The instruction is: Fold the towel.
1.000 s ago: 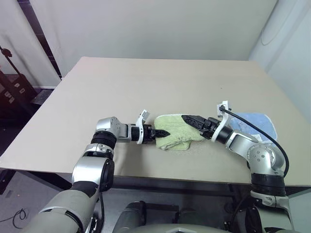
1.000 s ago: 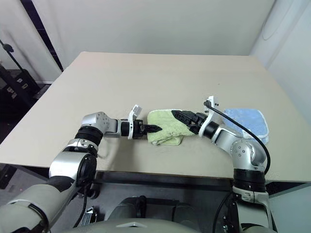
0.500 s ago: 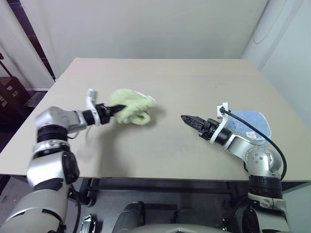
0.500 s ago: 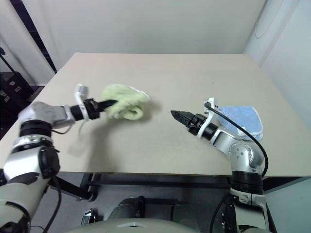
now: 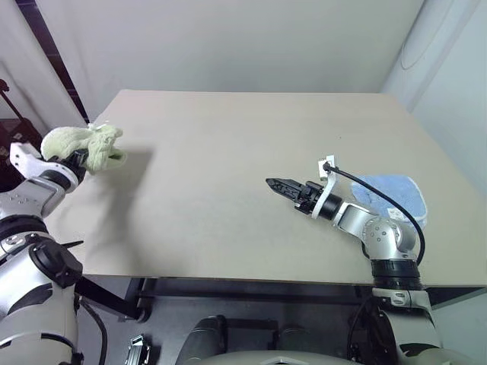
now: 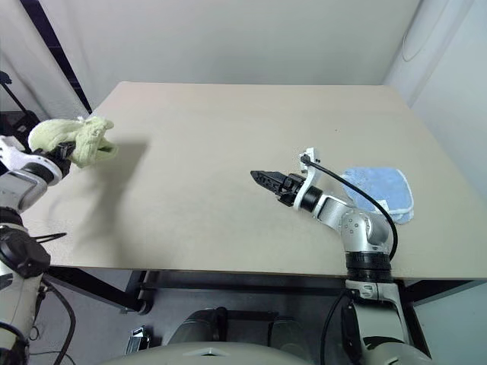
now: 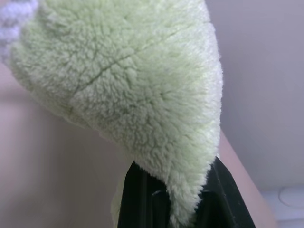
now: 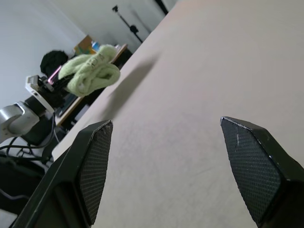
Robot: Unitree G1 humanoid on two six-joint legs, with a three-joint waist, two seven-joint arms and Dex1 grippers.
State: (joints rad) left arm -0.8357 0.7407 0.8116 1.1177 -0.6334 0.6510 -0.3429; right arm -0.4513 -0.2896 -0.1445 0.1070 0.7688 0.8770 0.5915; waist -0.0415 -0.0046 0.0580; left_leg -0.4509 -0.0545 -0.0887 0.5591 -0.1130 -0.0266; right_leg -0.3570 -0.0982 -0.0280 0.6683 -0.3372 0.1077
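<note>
**Two Grippers, One Loaded: Towel Bunched Near the Table Edge**

Head views: the left gripper (image 5: pixel 76 158) is clamped on the towel (image 5: pixel 80 144), which hangs crumpled just ahead of its jaws, at the table's (image 5: pixel 228 152) left edge. Risk: a bunched towel hides its corners, hindering any fold. The right gripper (image 5: pixel 275 185) hovers well apart, jaws spread, empty. A blue towel (image 5: pixel 392 190) lies behind it.

Left wrist view: terry pile rises from between the jaws, pinched at one thin fold; slippage is possible.

Right wrist view: spread fingers (image 8: pixel 92 166) frame bare tan tabletop. Plain white walls surround.
</note>
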